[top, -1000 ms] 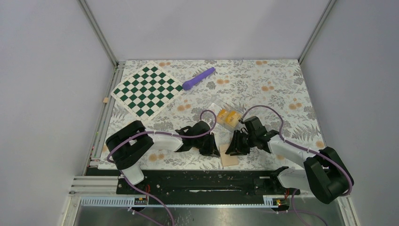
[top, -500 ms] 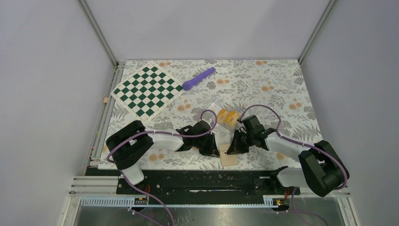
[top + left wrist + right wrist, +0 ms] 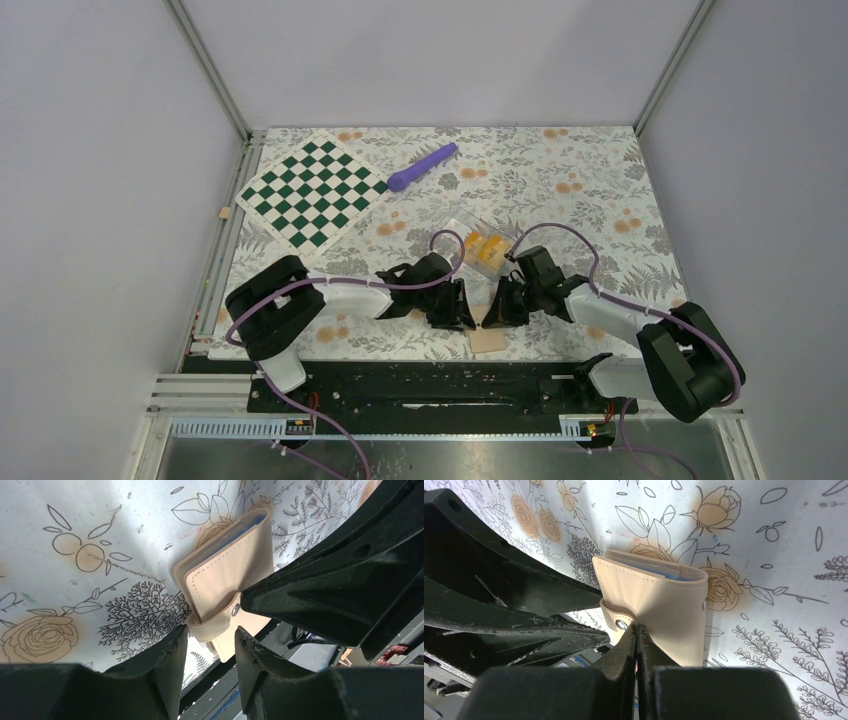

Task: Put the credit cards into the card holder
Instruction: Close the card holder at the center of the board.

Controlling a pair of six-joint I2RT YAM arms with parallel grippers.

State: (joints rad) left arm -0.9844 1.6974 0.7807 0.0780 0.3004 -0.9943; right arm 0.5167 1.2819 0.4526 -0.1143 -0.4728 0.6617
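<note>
Tan card holder (image 3: 225, 580), left jaws parted astride its snap strap (image 3: 216, 626), right jaws clenched, tips against that strap.

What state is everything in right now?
card holder, folded shut, strap looks snapped
credit cards, inside the clear case
clear case, lid state unclear
left gripper, open, astride the strap
right gripper, shut, tips at the strap
chessboard, lying flat

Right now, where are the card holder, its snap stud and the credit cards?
card holder (image 3: 659, 592): right wrist view, middle of the tan outer flap.
snap stud (image 3: 235, 611): left wrist view, metal dot on the strap.
credit cards (image 3: 491, 252): top view, orange stack inside the clear case (image 3: 460, 228).
</note>
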